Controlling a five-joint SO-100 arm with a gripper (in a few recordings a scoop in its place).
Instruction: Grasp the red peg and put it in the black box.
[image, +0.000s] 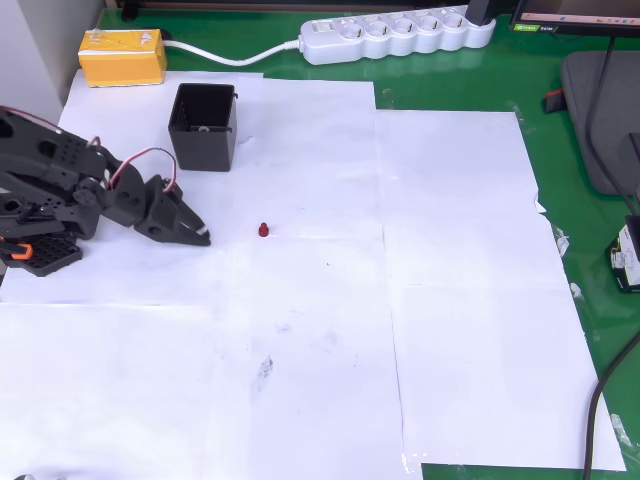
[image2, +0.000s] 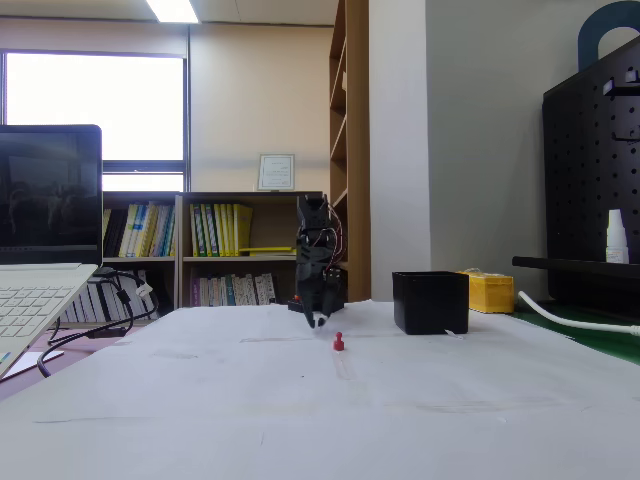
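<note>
The tiny red peg (image: 263, 230) stands upright on the white paper; the fixed view shows the peg (image2: 339, 343) out in front of the arm. The black box (image: 204, 126) sits open-topped at the back left, and in the fixed view the box (image2: 430, 302) is to the right of the arm. My black gripper (image: 203, 236) hangs low over the paper just left of the peg, a short gap away, its fingers together with nothing between them. In the fixed view the gripper (image2: 318, 320) points down toward the table.
A yellow block (image: 122, 56) lies behind the box at the back left. A white power strip (image: 398, 36) runs along the back edge. White paper sheets (image: 300, 350) cover the green mat. A laptop (image2: 40, 250) stands at the left in the fixed view.
</note>
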